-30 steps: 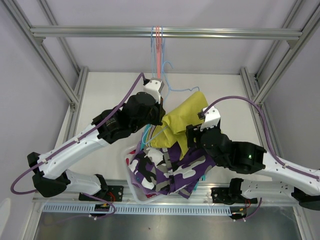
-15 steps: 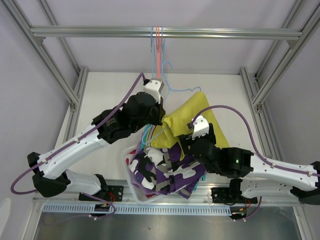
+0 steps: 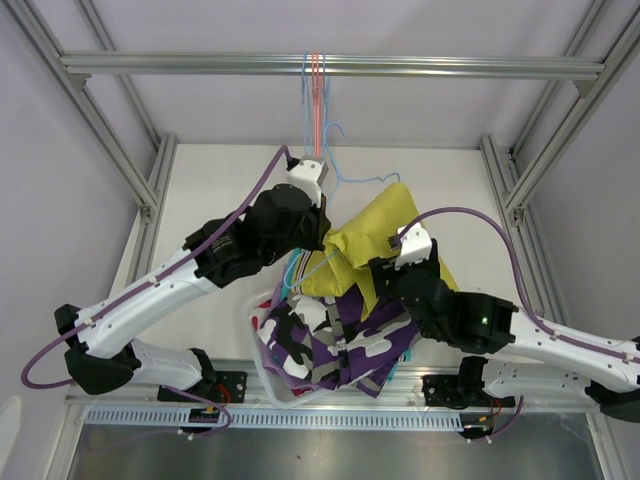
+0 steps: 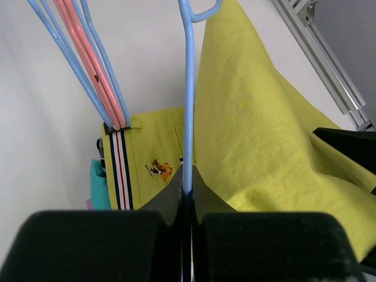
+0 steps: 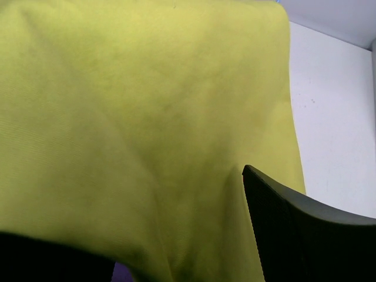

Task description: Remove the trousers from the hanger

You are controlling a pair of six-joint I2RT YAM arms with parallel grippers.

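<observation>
**Left claw (image 4: 187,197).** Pressed together on the wire of the blue hanger (image 4: 188,106), just below the cloth line. This hold steadies the hanger.

**Right claw (image 5: 179,217).** Spread wide. The mustard yellow shorts (image 5: 147,100) fill the gap between its fingers. No pinch on the cloth is visible.

**Task thing.** In the top view the mustard yellow shorts hang draped over the blue hanger above the bench (image 3: 220,180), between the two wrists. Their striped waistband (image 4: 119,164) sits beside the left claw.

**Done, as judged.** The camouflage shorts (image 3: 340,345) lie heaped in the white basket (image 3: 262,375) at the near edge, off any hanger. A teal pair (image 4: 97,176) shows below the waistband. Other hangers (image 4: 88,64), pink and blue, hang from the top rail (image 3: 200,64). Their lower ends are hidden, so their load cannot be told.

**Left, as judged.** The mustard pair is not yet free. The right claw must close on the cloth and draw it off the wire.
</observation>
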